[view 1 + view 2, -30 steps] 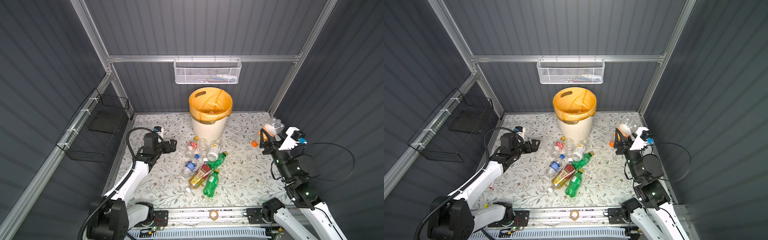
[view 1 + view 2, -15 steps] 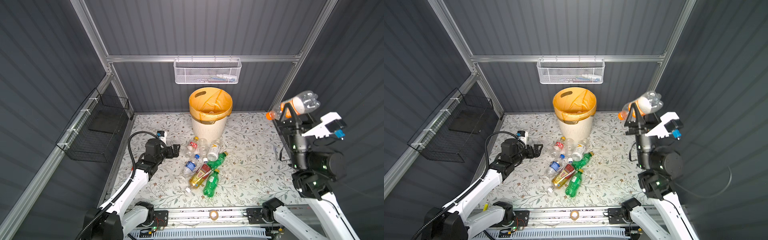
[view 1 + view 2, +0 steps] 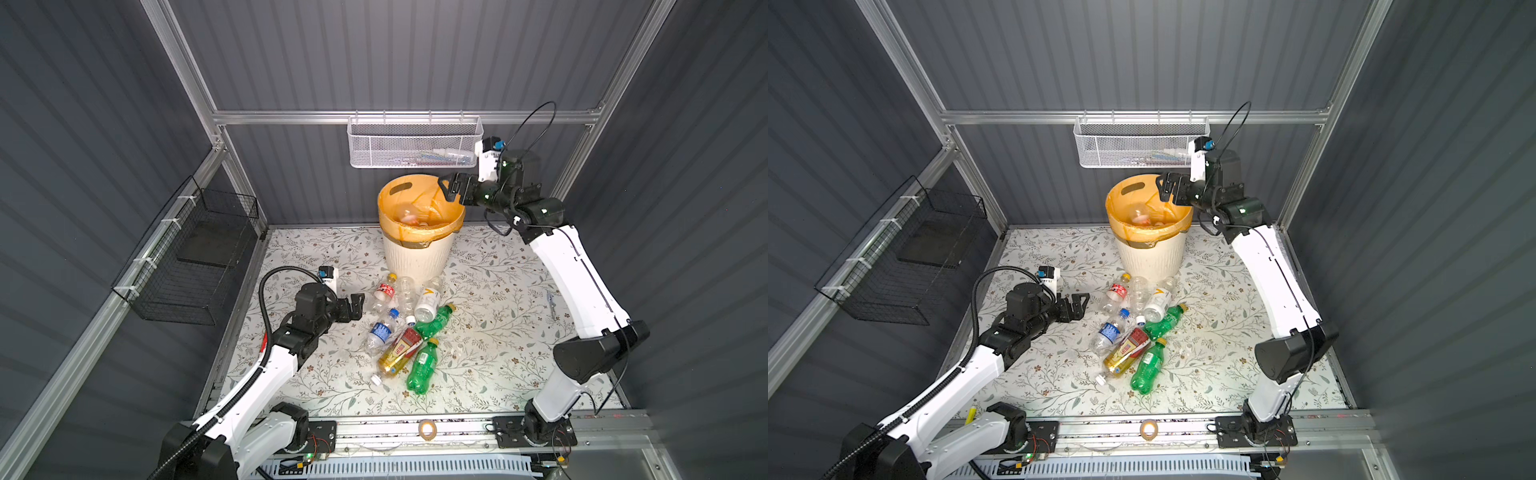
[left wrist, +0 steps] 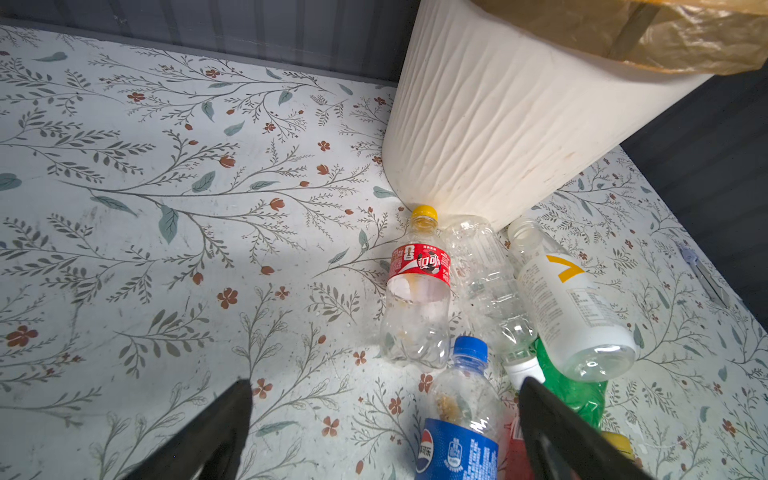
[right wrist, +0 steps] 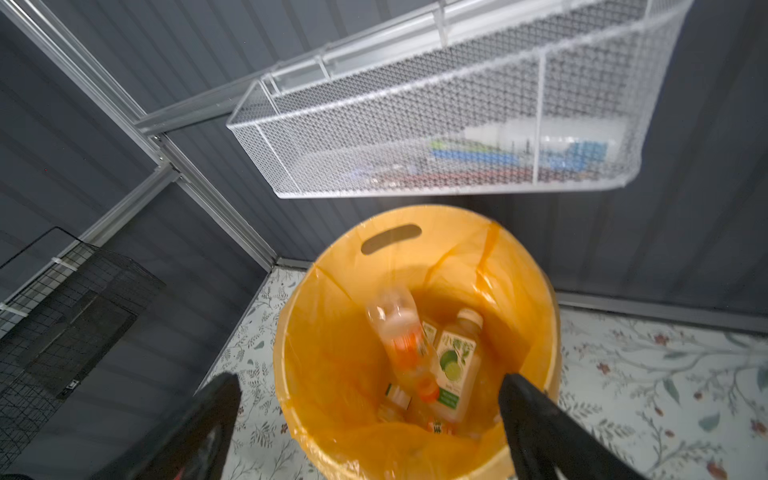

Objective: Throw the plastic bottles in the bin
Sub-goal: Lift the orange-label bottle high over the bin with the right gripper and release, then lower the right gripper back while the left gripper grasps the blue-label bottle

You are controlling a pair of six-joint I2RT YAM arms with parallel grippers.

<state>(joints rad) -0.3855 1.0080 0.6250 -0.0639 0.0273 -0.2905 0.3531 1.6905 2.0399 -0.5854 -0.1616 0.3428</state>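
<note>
Over the bin (image 3: 415, 257), my right pincer (image 3: 446, 189) stands wide open and empty, the orange-labelled bottle (image 5: 399, 340) inside tilted cap-down, its print blurred.

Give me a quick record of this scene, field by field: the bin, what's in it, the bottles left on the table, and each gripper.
bin: upright at the back of the table, orange liner
inside bin: at least an orange-labelled bottle, blurred, and a lime-labelled bottle
bottles on table: about seven, lying clustered in front of the bin
left gripper: open, empty, low beside that cluster, nearest the red-labelled bottle
right gripper: open, empty, raised at the bin's rim
</note>
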